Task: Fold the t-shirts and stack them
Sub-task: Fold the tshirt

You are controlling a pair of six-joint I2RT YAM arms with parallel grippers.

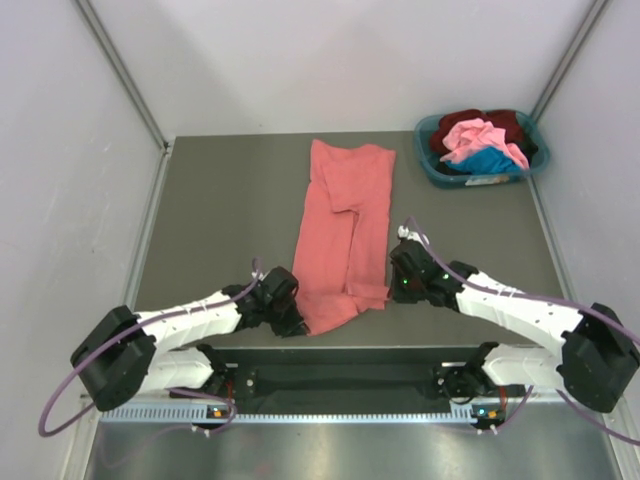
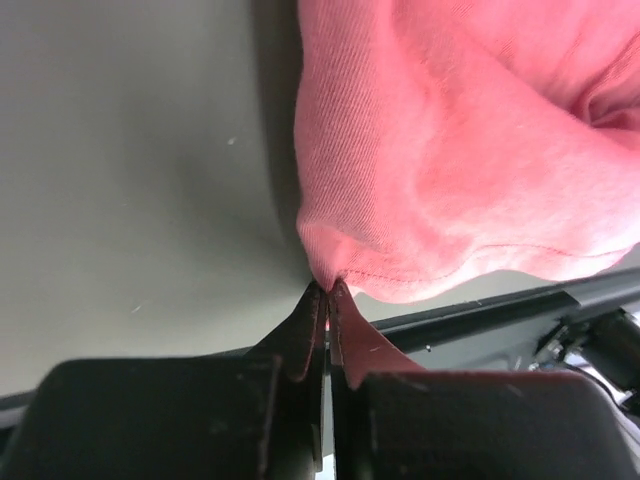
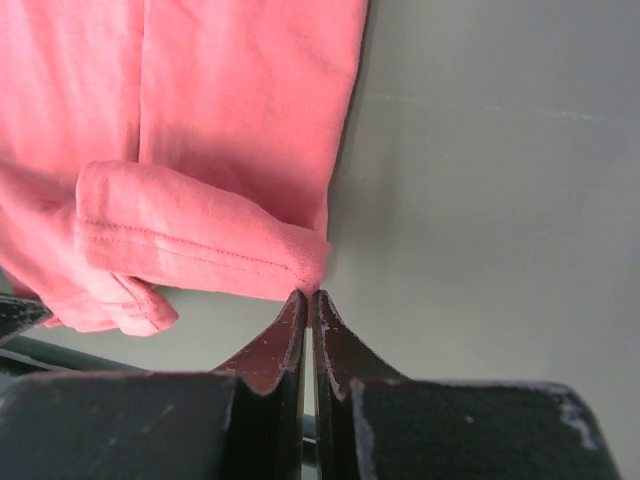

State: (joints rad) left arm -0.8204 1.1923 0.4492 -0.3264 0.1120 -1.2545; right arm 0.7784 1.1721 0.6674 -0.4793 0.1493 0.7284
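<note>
Salmon-red t-shirt (image 1: 345, 230), frame centre: left gripper (image 2: 327, 288) and right gripper (image 3: 307, 295) are clamped on its lower hem corners by tips only, so cloth may slip.

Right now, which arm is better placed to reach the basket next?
Probably right: the basket sits far right, its side. Left gripper and right gripper both pinch the salmon shirt.

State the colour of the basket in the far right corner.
The basket is teal, best seen in the top external view.

Salmon-red t-shirt (image 1: 345, 232), teal basket (image 1: 478, 181)
</note>
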